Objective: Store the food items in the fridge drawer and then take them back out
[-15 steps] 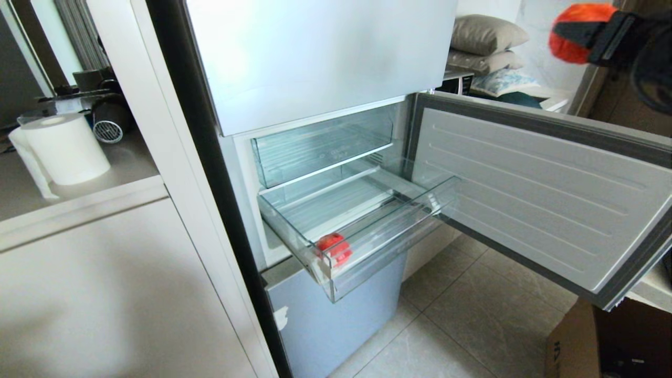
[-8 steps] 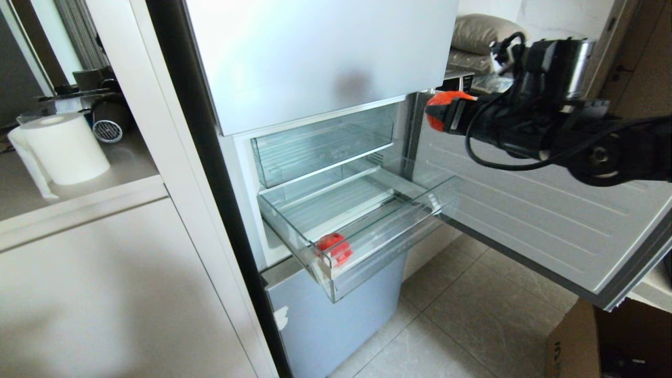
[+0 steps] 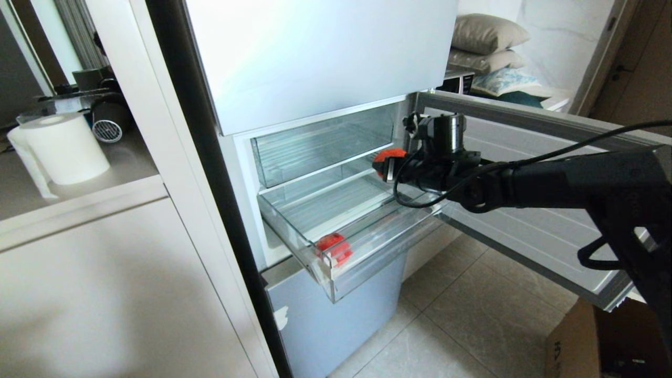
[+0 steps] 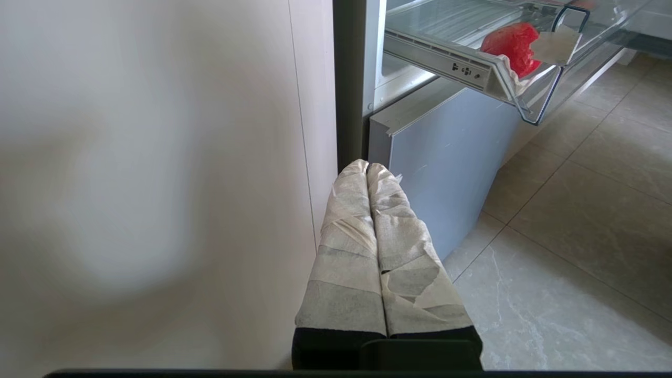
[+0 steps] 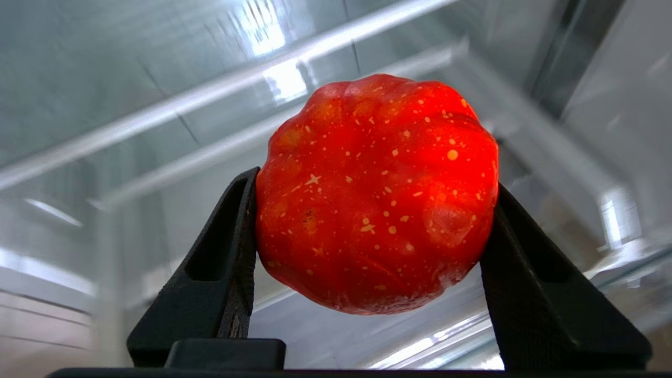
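1. Right claw [image 3: 386,164] clamped on a glossy red speckled round fruit [image 5: 378,194], held above the rear of the clear plastic ribbed fridge drawer [image 3: 367,247], which is pulled out.
2. A second red fruit [image 3: 334,248] lies in the drawer's front corner, by the white tape scrap [image 4: 559,44].
3. Left claw [image 4: 369,173], tape-wrapped fingers together, low beside the fridge's grey lower panel [image 4: 446,152].

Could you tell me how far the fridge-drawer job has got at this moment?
Done: one red fruit lies at the front corner of the pulled-out fridge drawer. In hand: the right gripper holds a second red fruit above the drawer's back. Left: setting it down. The left gripper hangs parked.
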